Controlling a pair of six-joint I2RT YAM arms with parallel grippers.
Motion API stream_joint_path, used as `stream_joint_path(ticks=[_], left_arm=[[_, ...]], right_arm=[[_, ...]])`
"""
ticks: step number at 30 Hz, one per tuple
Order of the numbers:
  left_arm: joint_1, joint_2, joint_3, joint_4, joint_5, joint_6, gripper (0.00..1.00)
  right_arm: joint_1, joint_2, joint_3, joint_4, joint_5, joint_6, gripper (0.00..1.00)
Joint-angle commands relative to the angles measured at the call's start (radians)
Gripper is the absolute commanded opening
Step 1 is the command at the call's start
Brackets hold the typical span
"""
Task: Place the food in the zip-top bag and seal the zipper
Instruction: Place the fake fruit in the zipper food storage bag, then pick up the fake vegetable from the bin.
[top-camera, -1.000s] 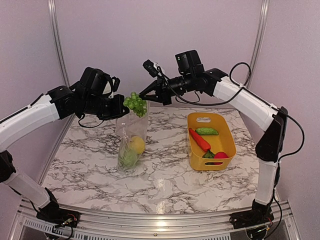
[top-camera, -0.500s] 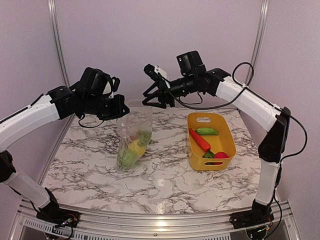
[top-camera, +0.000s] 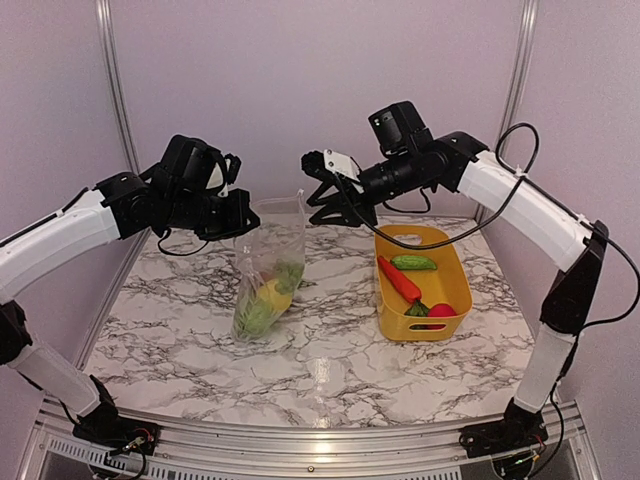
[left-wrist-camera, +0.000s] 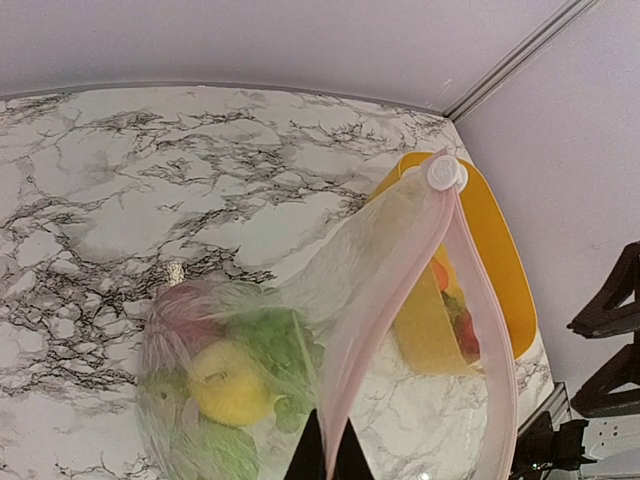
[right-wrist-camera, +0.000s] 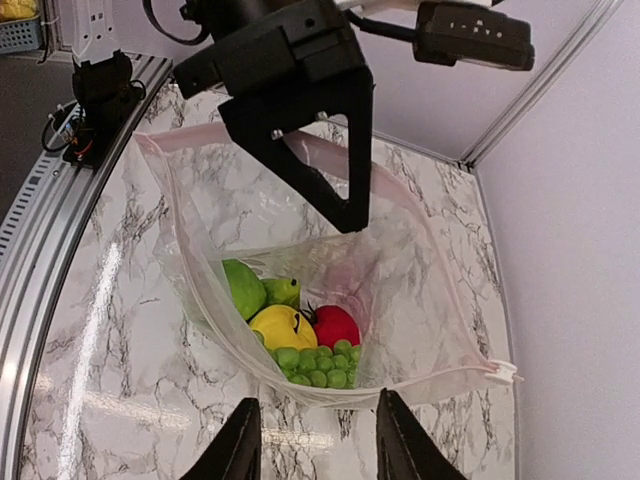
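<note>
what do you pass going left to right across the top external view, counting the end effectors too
left end effector, pinched on the bag's edge → zip-top bag with food inside → right end effector, open and empty → yellow basket

wall (top-camera: 300, 80): plain pale lilac | table (top-camera: 330, 350): white marble pattern | metal posts (top-camera: 112, 80): 11 and 1 o'clock | rail (top-camera: 300, 440): 6 o'clock
</note>
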Motion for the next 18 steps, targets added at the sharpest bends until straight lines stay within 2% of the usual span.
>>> stream_joint_path(ticks=[1, 6, 11, 18], left_arm=[[0.008, 0.020, 0.004, 0.027, 0.014, 0.015, 0.00], [0.009, 0.029, 0.003, 0.027, 0.019, 0.015, 0.00], [0.008, 0.031, 0.003, 0.022, 0.023, 0.015, 0.00], [0.008, 0.035, -0.001, 0.018, 0.030, 0.012, 0.00]], right_arm=[[0.008, -0.050, -0.083, -0.056, 0.133, -0.085, 0.36], [0.006, -0.115, -0.220, -0.035, 0.236, -0.088, 0.32], [-0.026, -0.195, -0.322, -0.025, 0.290, -0.093, 0.32], [-0.189, -0.266, -0.442, -0.025, 0.272, -0.055, 0.33]])
